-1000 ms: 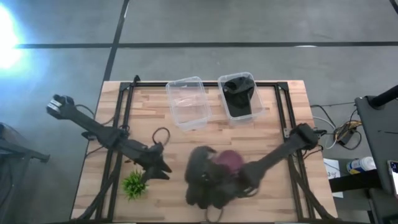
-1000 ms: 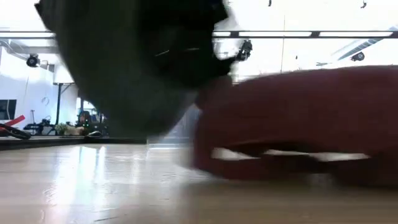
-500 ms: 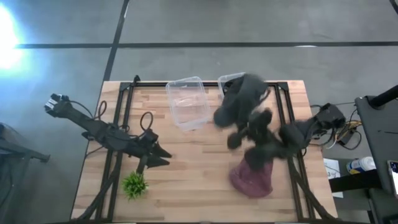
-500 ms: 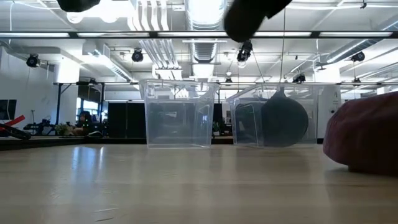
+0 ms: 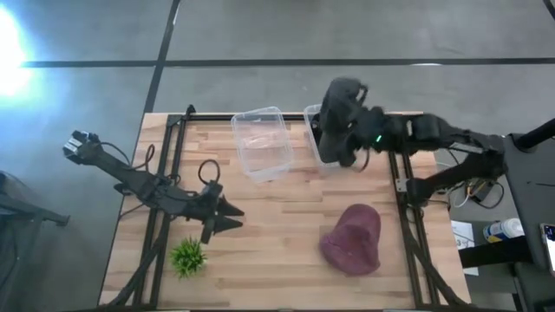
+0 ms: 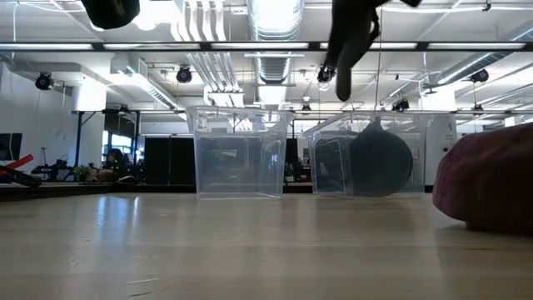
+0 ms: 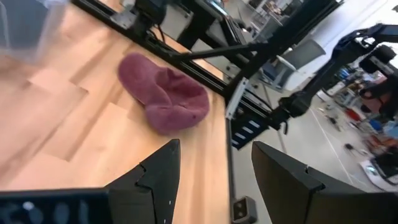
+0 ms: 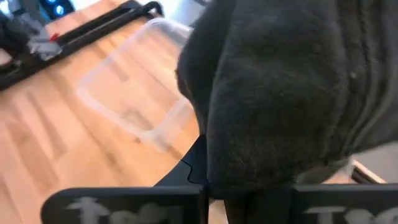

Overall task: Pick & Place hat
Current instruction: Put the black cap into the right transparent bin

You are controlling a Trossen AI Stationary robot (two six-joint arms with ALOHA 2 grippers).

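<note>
My right gripper (image 5: 360, 139) is shut on a dark grey hat (image 5: 336, 117) and holds it in the air over the right clear bin (image 5: 323, 111) at the table's far edge. In the low view that hat (image 6: 350, 37) dangles above the bin (image 6: 329, 162), which holds another dark hat (image 6: 379, 162). A maroon hat (image 5: 354, 239) lies flat on the table toward the near right. My left gripper (image 5: 227, 217) hovers open left of centre, and in its wrist view (image 7: 214, 180) it faces the maroon hat (image 7: 165, 93). My right gripper holds the dark grey hat (image 8: 298, 81) lifted clear, and the hat hangs slack below it. The hat's own bulk covers the fingers (image 8: 194, 163) in the wrist view, so which part they have cannot be told.
A second clear bin (image 5: 263, 143) stands to the left of the first. A small green plant (image 5: 186, 256) sits near the table's near-left corner, just in front of my left gripper. Black frame rails (image 5: 173, 165) run along the table's left and right sides.
My right gripper has lifted the dark grey hat off the table's near middle and swung it up and toward the far edge, over the right bin. The maroon hat, which lay beside it, now lies further right. My left gripper has shifted slightly toward the far edge.
</note>
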